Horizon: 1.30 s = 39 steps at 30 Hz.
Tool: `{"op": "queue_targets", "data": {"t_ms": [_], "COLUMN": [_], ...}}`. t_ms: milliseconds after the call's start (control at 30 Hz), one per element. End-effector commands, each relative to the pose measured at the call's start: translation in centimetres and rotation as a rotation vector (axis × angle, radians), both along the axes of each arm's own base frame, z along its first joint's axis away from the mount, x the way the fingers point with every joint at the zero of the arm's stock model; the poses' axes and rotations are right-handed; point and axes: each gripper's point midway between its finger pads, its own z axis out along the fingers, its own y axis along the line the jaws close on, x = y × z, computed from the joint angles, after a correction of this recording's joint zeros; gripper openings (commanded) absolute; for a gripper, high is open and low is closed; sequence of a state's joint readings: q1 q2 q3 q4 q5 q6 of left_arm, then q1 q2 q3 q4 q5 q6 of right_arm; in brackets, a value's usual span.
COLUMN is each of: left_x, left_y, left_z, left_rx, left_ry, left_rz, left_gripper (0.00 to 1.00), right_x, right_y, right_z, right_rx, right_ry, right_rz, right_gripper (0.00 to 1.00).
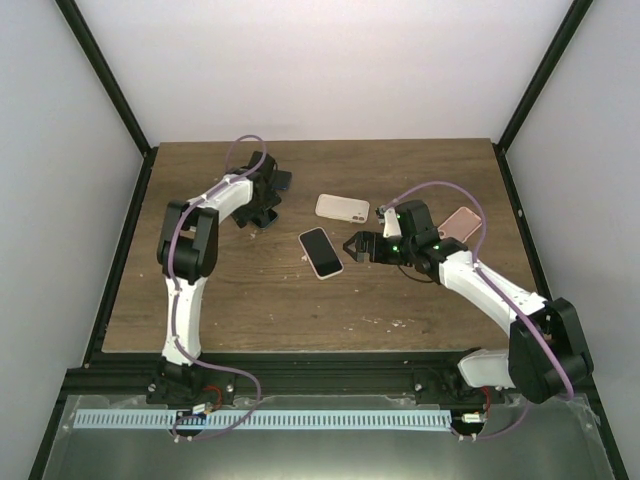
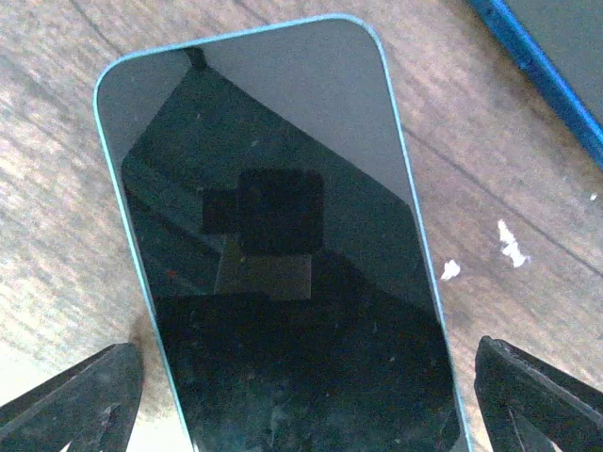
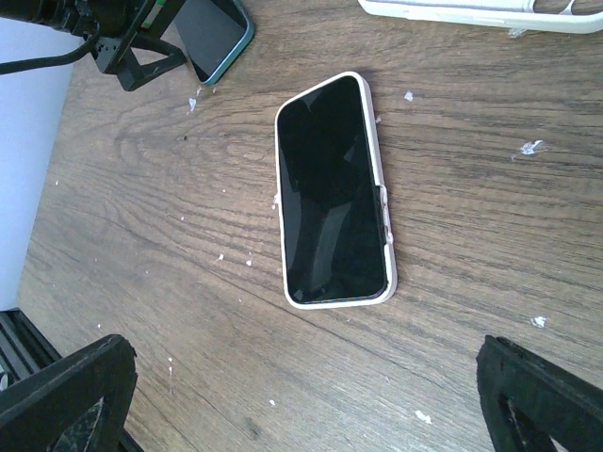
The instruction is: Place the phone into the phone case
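Note:
A black-screened phone with a light-blue edge point(image 2: 283, 282) lies flat on the wooden table. My left gripper point(image 2: 306, 414) is open and low over it, with one finger point(image 2: 75, 405) on each side of its near end. A dark-blue case point(image 2: 556, 66) lies just beyond the phone, and it also shows in the top view point(image 1: 283, 180). A second phone with a white case rim around it point(image 3: 332, 193) lies mid-table point(image 1: 320, 252). My right gripper point(image 3: 306, 395) is open and empty, just short of that phone's near end point(image 1: 352, 246).
A pale empty case point(image 1: 342, 207) lies behind the white-rimmed phone, and its edge shows in the right wrist view point(image 3: 480, 11). A pink phone or case point(image 1: 460, 224) lies behind the right arm. Small white specks point(image 2: 509, 243) dot the wood.

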State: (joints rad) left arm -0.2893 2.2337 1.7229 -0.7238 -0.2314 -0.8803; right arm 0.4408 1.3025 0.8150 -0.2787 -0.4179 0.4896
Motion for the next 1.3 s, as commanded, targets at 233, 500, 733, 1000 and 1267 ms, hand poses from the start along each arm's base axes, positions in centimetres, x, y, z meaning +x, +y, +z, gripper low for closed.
{"op": "queue_targets", "data": {"t_ms": [233, 500, 733, 1000, 1267], "left_x": [0.3, -3.0, -6.2, -6.2, -3.5], "left_y": [0.1, 1.0, 1.4, -0.6, 0.9], "left_z": [-2.7, -3.1, -4.2, -2.2, -2.0], "left_rx": [0.015, 0.045, 0.055, -0.036, 0.005], "left_ry": [0.062, 0.2, 0.274, 0.181, 0.141], "left_rz": [-0.011, -0.003, -0.041, -0.256, -0.339], "left_gripper": [0.95, 0.88, 0.83, 0.82, 0.89], "right_x": [0.9, 0.9, 1.0, 1.7, 3.6], "right_y": [-0.2, -0.3, 0.0, -0.7, -2.1], "right_z": [0.3, 0.8, 1.6, 2.2, 3.1], "right_rx": [-0.005, -0.004, 0.024, -0.023, -0.135], "right_ry": [-0.014, -0.017, -0.023, -0.08, -0.138], "right_rz": [-0.028, -0.038, -0.036, -0.055, -0.101], "right_gripper": [1.0, 1.0, 1.0, 1.0, 1.0]}}
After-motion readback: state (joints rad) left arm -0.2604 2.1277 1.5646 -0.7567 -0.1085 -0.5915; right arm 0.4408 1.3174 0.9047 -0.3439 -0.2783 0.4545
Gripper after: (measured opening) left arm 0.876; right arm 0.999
